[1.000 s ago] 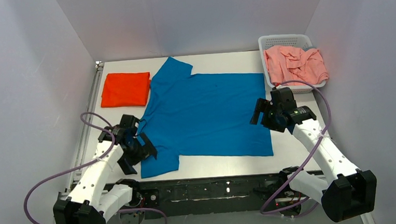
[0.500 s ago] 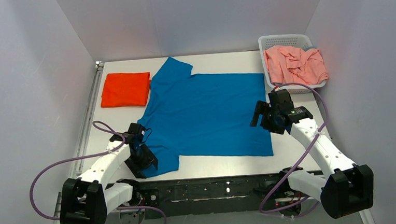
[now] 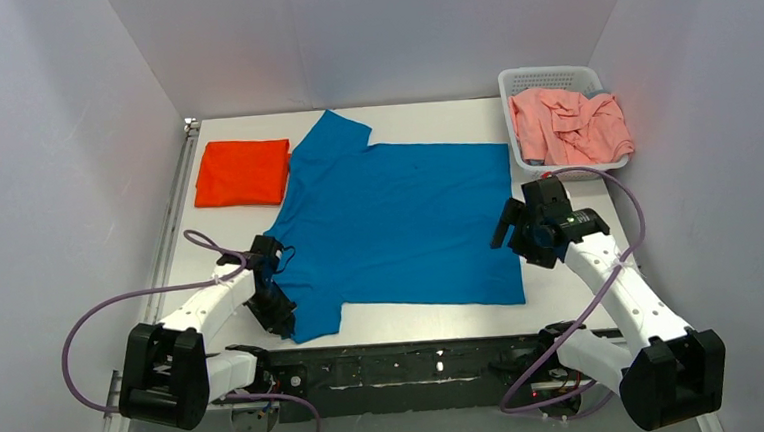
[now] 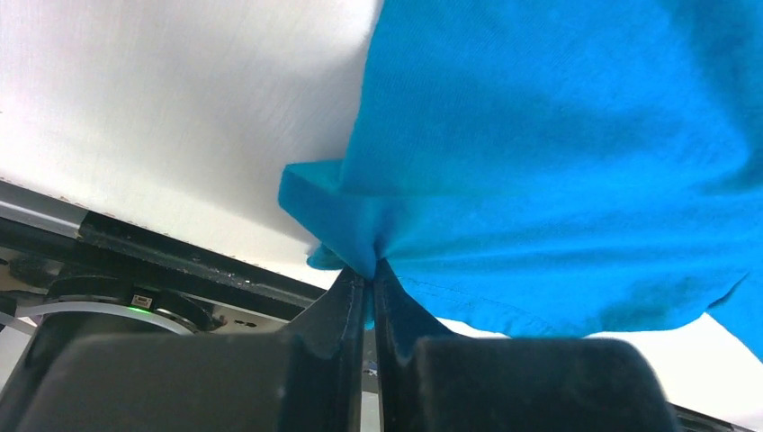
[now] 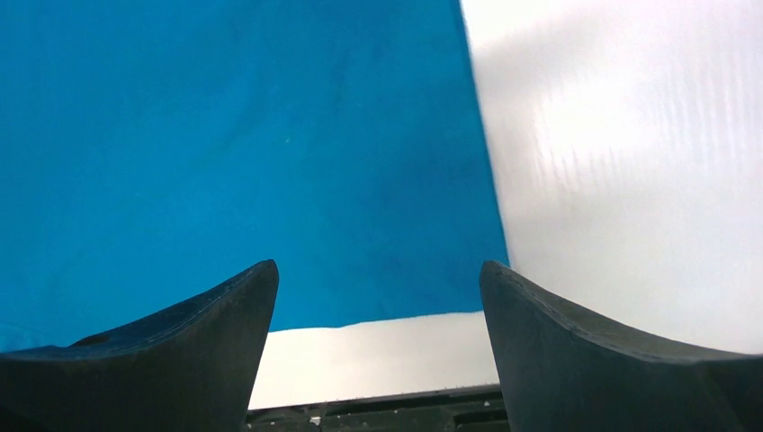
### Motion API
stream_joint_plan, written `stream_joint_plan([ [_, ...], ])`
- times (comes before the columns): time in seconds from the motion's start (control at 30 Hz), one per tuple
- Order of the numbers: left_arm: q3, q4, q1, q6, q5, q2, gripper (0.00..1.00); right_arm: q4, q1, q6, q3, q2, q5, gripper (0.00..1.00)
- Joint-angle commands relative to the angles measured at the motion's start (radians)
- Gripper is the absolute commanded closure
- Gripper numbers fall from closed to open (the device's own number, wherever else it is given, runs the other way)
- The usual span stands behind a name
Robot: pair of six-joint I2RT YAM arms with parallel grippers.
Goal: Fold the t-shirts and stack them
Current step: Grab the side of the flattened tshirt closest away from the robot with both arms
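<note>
Item 1, blue shirt (image 3: 398, 220): spread flat across the middle of the table (image 3: 434, 318), sleeves to the left, hem to the right. Item 2, orange shirt (image 3: 243, 172): folded, far left, just beside the far sleeve of item 1. Item 3, pink cloth (image 3: 568, 124): crumpled heap in the basket (image 3: 548, 73) at the far right corner; number of garments cannot be told. Item 4, left gripper (image 4: 367, 281): fingers together, clamped on a bunched pinch of the near sleeve, low at the front-left table edge, the cloth puckering toward the grip. Item 5, right gripper (image 5: 378, 274): fingers wide apart, holding nothing, poised over the near-right hem corner, with bare table beside and in front of it. Step in hand, as judged: grasping for the first fold of the blue shirt; sleeve side secured, hem side not. Next move calls for: right gripper down onto the hem corner, closing at the edge; then both arms lifting together and carrying the near edge toward the far edge under even tension. Outstanding: remaining folds, stacking on the orange shirt, pink cloth not begun
</note>
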Motion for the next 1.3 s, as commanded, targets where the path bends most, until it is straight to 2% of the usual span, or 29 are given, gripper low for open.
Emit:
stream_joint_plan([
  [0.0, -0.046, -0.03, -0.003, -0.008, -0.002, -0.012, 1.0, -0.157, -0.024, 0.13, -0.019, -0.061, 0.079, 0.09],
  [0.13, -0.047, -0.071, -0.003, -0.031, 0.067, -0.055, 1.0, -0.2, -0.034, 0.233, -0.12, -0.126, 0.028, 0.1],
  [0.3, -0.057, -0.125, -0.004, -0.043, 0.058, -0.124, 1.0, -0.151, -0.035, 0.318, -0.242, -0.182, -0.004, 0.13],
  [0.57, -0.066, -0.132, -0.004, -0.062, 0.098, -0.139, 1.0, 0.011, -0.035, 0.32, -0.297, -0.066, 0.01, 0.26],
  [0.67, -0.072, -0.132, -0.004, -0.068, 0.101, -0.152, 1.0, 0.045, -0.036, 0.309, -0.299, -0.015, -0.002, 0.39],
  [0.8, -0.069, -0.142, -0.005, -0.07, 0.105, -0.163, 1.0, 0.053, -0.036, 0.311, -0.296, 0.005, 0.019, 0.41],
  [1.03, -0.071, -0.168, -0.005, -0.083, 0.12, -0.188, 1.0, 0.001, -0.046, 0.29, -0.285, -0.006, 0.072, 0.99],
  [1.17, -0.071, -0.217, -0.021, -0.129, 0.165, -0.227, 1.0, -0.089, -0.054, 0.277, -0.259, -0.053, 0.076, 0.99],
  [1.27, -0.065, -0.35, -0.054, -0.161, 0.139, -0.321, 1.0, -0.154, -0.061, 0.268, -0.222, -0.096, 0.016, 0.99],
])
